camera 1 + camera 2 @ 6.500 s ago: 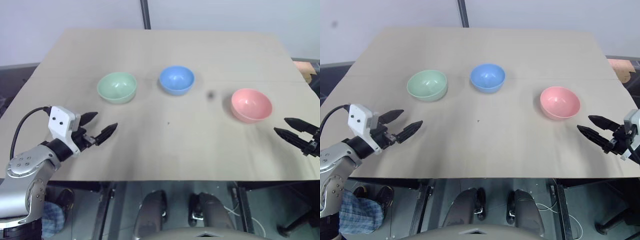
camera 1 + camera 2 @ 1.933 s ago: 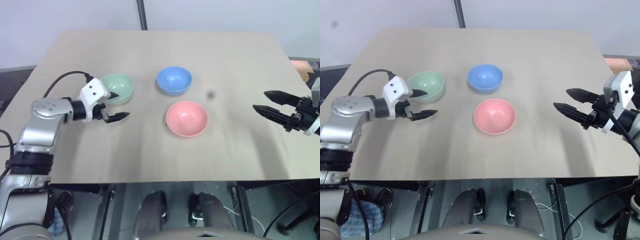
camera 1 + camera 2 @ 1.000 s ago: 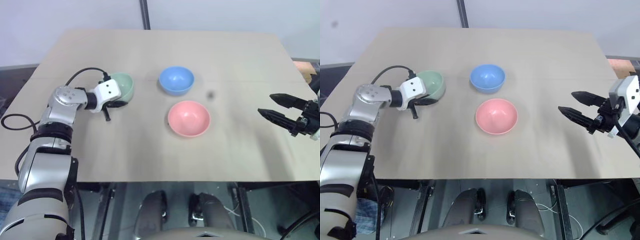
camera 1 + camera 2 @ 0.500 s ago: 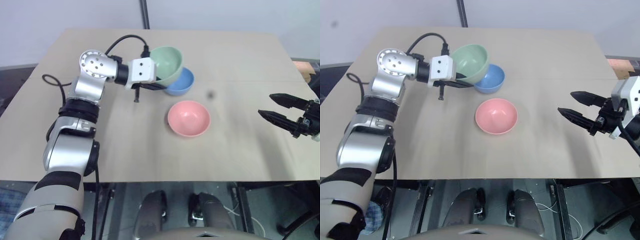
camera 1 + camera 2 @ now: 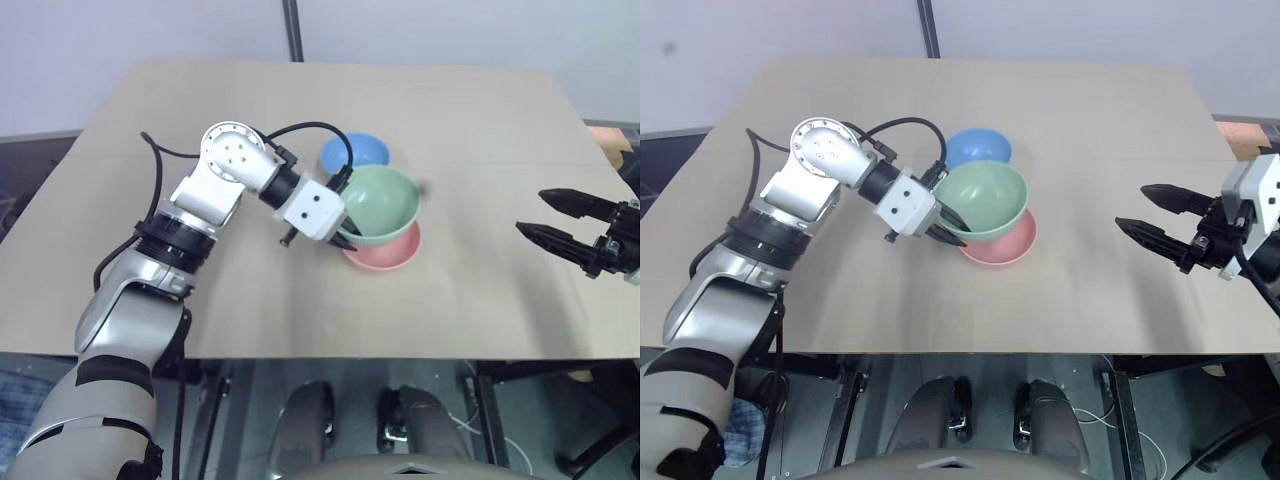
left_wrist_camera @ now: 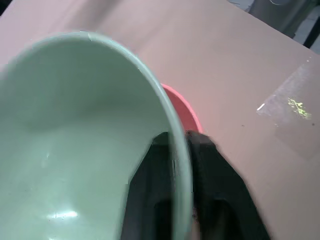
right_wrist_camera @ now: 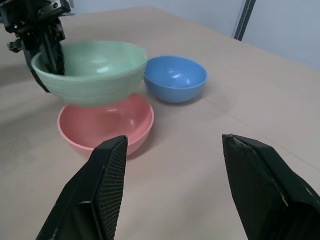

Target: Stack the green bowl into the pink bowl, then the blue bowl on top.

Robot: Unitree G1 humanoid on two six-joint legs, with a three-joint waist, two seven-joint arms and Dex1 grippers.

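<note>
The green bowl (image 5: 378,203) covers much of the pink bowl (image 5: 385,253) beneath it, leaving a crescent of pink at the near side. It also hides the near rim of the blue bowl (image 5: 356,151) in the head views. The left tool (image 5: 950,226) has one finger lost inside the green bowl. In the left wrist view the green bowl is cut off by the picture's edges. The right tool (image 5: 558,222) is cropped at the picture's right edge.

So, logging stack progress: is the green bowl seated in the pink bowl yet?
Not yet. The green bowl hangs above the pink bowl, a gap between them, its rim pinched by the left pincer.
</note>
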